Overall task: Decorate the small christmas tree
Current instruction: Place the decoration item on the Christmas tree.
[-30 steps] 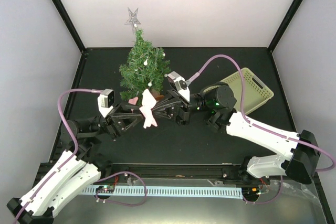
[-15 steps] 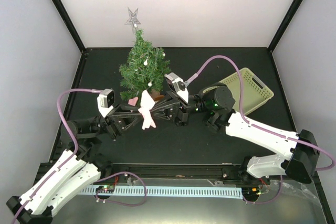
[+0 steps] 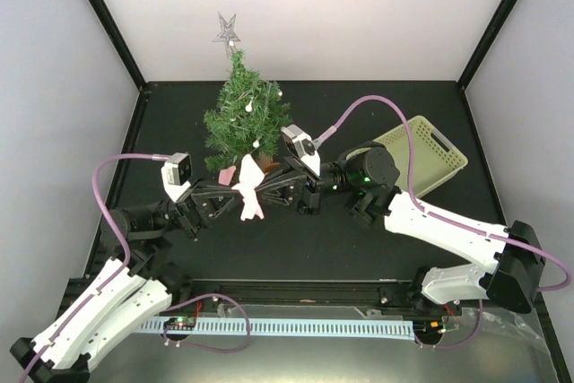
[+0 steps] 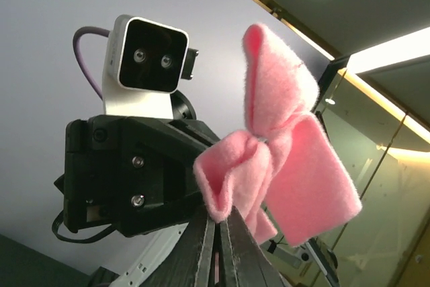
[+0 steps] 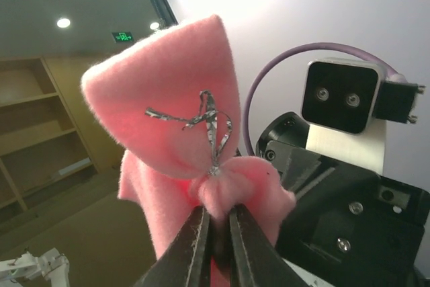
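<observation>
The small christmas tree (image 3: 242, 118) stands at the back left of the black table, with small white baubles on it and a silver star (image 3: 226, 29) on top. A pink felt bow (image 3: 247, 193) hangs in the air just in front of the tree, held from both sides. My left gripper (image 3: 236, 192) is shut on its knot from the left, and my right gripper (image 3: 260, 187) is shut on it from the right. The bow fills the left wrist view (image 4: 282, 159) above my left gripper (image 4: 216, 223). In the right wrist view the bow (image 5: 175, 99) carries a silver wire tie (image 5: 209, 122) above my right gripper (image 5: 216, 218).
A pale green slotted basket (image 3: 421, 154) lies at the right behind the right arm. A small pink piece (image 3: 227, 172) shows by the tree's foot. Black frame posts and white walls close in the back and sides.
Both grippers, still holding the bow between them, have drifted slightly to the left. The tree and basket have not moved.
</observation>
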{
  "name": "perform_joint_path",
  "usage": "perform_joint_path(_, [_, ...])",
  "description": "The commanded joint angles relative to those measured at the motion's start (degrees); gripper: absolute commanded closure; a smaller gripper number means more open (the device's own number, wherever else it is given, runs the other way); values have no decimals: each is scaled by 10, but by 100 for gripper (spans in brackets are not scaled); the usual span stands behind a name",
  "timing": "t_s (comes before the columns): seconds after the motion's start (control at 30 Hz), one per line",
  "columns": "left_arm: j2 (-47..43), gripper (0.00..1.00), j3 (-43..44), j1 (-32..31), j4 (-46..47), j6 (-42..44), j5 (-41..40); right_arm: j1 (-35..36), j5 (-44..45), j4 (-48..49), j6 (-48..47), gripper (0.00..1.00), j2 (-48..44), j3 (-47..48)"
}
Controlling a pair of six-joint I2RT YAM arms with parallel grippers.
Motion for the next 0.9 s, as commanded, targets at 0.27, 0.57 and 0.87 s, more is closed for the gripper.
perform_joint_path(0.27, [-84, 99, 26, -2, -219, 184, -79, -8, 104, -183, -139, 47, -114, -50])
perform_joint_path(0.57, [-77, 98, 113, -2, -440, 395, -79, -11, 208, -387, -289, 36, -219, -50])
perform_joint_path(0.87, [-54, 98, 149, -2, -553, 519, -12, -11, 266, -529, -371, 28, -239, -9])
